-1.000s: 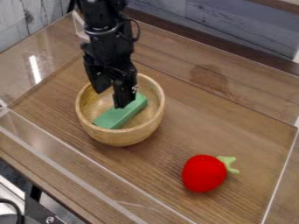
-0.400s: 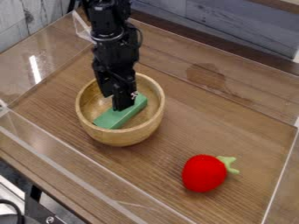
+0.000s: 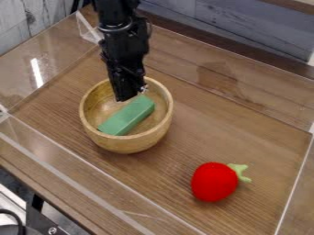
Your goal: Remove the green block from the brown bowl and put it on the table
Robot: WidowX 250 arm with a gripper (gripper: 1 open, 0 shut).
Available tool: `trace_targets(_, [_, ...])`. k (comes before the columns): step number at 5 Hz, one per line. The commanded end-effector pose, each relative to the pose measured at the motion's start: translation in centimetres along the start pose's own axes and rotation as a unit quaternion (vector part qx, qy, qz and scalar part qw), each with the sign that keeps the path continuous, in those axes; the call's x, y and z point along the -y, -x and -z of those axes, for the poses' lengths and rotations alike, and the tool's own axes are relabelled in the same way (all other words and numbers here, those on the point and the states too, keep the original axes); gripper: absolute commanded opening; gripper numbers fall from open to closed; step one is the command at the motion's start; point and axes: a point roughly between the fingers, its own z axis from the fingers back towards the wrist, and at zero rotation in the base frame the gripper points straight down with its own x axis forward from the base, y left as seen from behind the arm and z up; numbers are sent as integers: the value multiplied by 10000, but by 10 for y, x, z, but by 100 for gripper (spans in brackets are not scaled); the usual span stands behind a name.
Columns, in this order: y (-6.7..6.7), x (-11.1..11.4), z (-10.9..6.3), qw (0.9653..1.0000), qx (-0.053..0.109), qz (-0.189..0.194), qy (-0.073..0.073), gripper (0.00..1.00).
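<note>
The brown bowl (image 3: 91, 126) stands on the table (image 3: 233, 119), left of the middle. The green block (image 3: 128, 118) lies slanted inside it, resting on the bowl's bottom. My gripper (image 3: 127, 94) points straight down into the bowl. Its fingers are drawn together above the block's far upper part, where they stood astride it a moment ago. The fingertips leave that part of the block in view, and the block has not left the bowl.
A red strawberry toy (image 3: 216, 181) with green leaves lies on the table at the front right. Low clear acrylic walls (image 3: 37, 69) border the tabletop. Bare wood lies to the right of the bowl.
The fingers, open and astride the block before, have closed and drawn up off it. The wrist has rolled a little. The block and bowl have stayed where they were.
</note>
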Motion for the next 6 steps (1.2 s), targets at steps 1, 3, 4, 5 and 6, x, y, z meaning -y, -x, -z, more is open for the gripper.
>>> trace_targets(1, [-10,-3,-29,9988,443,19,-201,0])
trace_targets(3, [-10,-2,-49,9972,709,89,-230,0])
trace_targets(4, [-9,6,-59,9966,790,2,-255,0])
trace_targets(5, [-5,16,-56,9969,748,10,-232,100])
trace_targets(6, [-7,28,-52,9968,749,-150,-239,100])
